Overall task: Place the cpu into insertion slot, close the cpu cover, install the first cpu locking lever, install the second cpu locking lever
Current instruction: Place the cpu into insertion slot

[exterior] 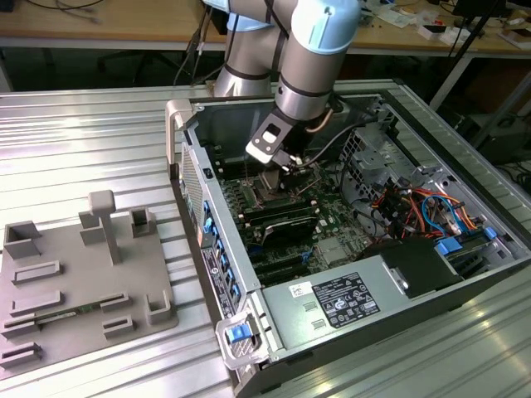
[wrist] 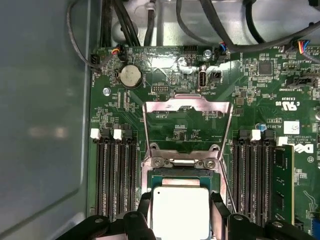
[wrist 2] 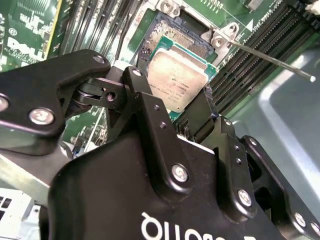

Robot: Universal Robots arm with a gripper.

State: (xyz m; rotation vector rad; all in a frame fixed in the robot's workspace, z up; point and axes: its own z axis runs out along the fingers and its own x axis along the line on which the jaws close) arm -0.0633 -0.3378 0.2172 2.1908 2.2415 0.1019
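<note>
**Cpu held over the open slot; cover and levers not yet closed**

The first step is judged to be under way and not finished. In the first wrist view the cpu point(wrist: 180, 215) is seen gripped at two opposite edges, directly over the insertion slot point(wrist: 181, 176); the near part of the slot is hidden by the chip, and a strip of contacts is left bare at the far side. In the second wrist view the chip appears slightly tilted against the slot; whether it is seated cannot be told. Just beyond the slot the cpu cover point(wrist: 187, 106) is swung up on its hinge and stands open, so closing it is left to do. One locking lever point(wrist 2: 270, 59) is seen sticking out free from a corner of the slot, so the lever steps are judged undone. Farther off lies the green motherboard point(wrist: 165, 80); in the exterior view the open computer case point(exterior: 192, 157) is shown on the ribbed metal tabletop point(exterior: 83, 141).

The end effector point(wrist: 181, 206) is closed to a narrow gap, the width of the chip; its black fingers point(wrist: 144, 207) are pressed on either side of the cpu.
</note>
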